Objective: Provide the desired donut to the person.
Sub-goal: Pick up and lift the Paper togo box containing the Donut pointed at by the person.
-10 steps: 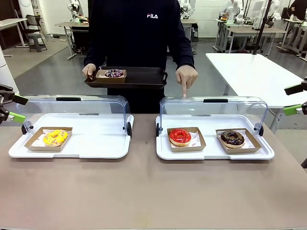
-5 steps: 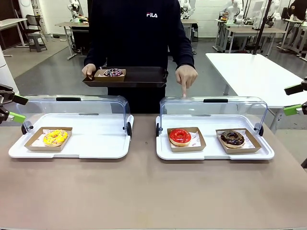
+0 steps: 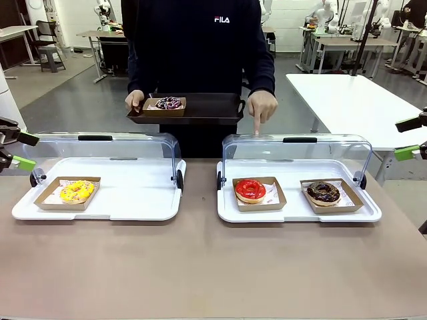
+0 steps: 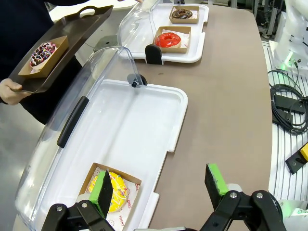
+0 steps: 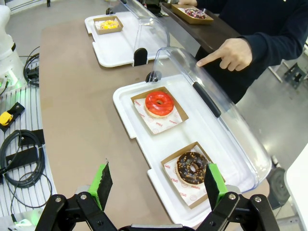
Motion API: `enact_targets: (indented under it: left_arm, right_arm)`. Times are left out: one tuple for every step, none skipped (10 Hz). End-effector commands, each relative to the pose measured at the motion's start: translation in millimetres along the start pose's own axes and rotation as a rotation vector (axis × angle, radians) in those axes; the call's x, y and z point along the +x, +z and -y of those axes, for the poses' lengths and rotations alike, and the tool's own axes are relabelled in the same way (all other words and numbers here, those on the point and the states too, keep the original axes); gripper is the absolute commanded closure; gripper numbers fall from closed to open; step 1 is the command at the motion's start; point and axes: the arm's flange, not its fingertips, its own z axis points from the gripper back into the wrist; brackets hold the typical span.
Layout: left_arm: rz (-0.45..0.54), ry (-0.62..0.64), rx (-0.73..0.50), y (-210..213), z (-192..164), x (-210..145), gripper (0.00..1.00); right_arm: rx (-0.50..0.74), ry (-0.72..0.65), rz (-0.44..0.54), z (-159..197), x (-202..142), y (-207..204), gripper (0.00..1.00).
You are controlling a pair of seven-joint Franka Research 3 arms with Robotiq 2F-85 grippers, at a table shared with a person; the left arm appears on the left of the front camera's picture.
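The red-glazed donut (image 3: 250, 190) is seen in its cardboard tray (image 3: 276, 200) at the left end of the right white tray (image 3: 300, 217), under the raised clear lid (image 3: 297, 155). It is pointed at from above by the person's hand (image 3: 261, 107). The robot's right hand (image 3: 408, 138) is held well apart from it, past the edge of the tabletop (image 3: 200, 267), fingers spread wide and empty. The left hand (image 4: 160, 185) is likewise spread, near the yellow donut (image 4: 118, 191).

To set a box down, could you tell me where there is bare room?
Left tray: bare right of the yellow donut. Table: bare in front of both trays. Right tray: crowded by the red donut and chocolate donut.
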Motion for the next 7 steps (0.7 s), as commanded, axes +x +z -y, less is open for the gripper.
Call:
enact_targets:
  left_arm:
    - [0.015,0.003,-0.003,1,-1,-2,0.00]
    - [0.015,0.003,-0.003,1,-1,-2,0.00]
    - [0.015,0.003,-0.003,1,-1,-2,0.00]
    - [0.015,0.003,-0.003,1,-1,-2,0.00]
    - [0.015,0.003,-0.003,1,-1,-2,0.00]
    - [0.015,0.003,-0.003,1,-1,-2,0.00]
    - [0.015,0.003,-0.003,1,-1,-2,0.00]
  right_arm:
    - [0.010,0.003,0.028,2,0,-2,0.00]
    - [0.000,0.000,0.000,0,0,0,0.00]
    - [0.019,0.073,-0.001,7,33,-22,0.00]
    - [0.046,0.094,-0.041,11,65,-51,0.00]
    - [0.082,0.105,-0.132,10,96,-89,0.00]
    - [0.116,0.114,-0.215,6,118,-134,0.00]
    - [0.121,0.145,-0.327,3,127,-188,0.00]
